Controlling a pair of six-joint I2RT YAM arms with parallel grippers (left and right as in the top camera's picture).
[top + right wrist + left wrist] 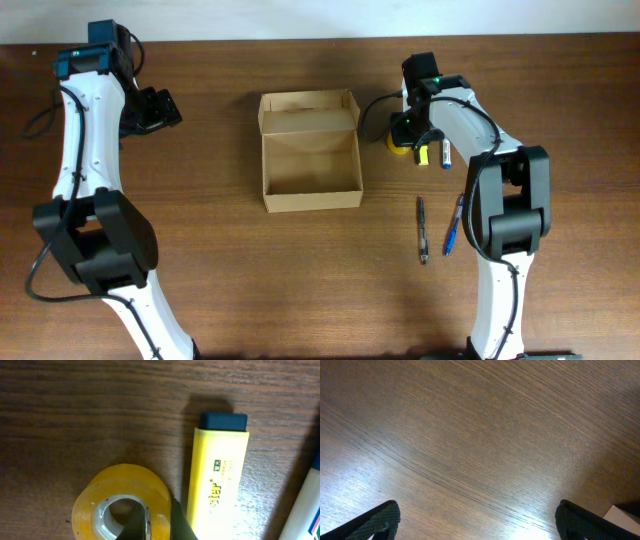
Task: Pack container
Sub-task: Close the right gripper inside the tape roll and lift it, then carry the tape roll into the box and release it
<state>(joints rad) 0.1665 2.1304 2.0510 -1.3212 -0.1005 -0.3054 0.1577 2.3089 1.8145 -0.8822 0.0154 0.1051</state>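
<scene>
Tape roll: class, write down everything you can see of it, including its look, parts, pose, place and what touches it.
The tape roll is a ring of glossy amber-yellow tape on a pale whitish core. It lies flat on the wooden table, hole up, its lower edge cut off by the frame. The right gripper straddles its wall, one dark finger inside the core and one outside, apparently pinching it. A yellow highlighter lies close beside it; whether they touch cannot be told.

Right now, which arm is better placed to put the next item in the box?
Right. The right gripper straddles the tape roll's wall beside the container; the left gripper hangs open over bare table.
</scene>
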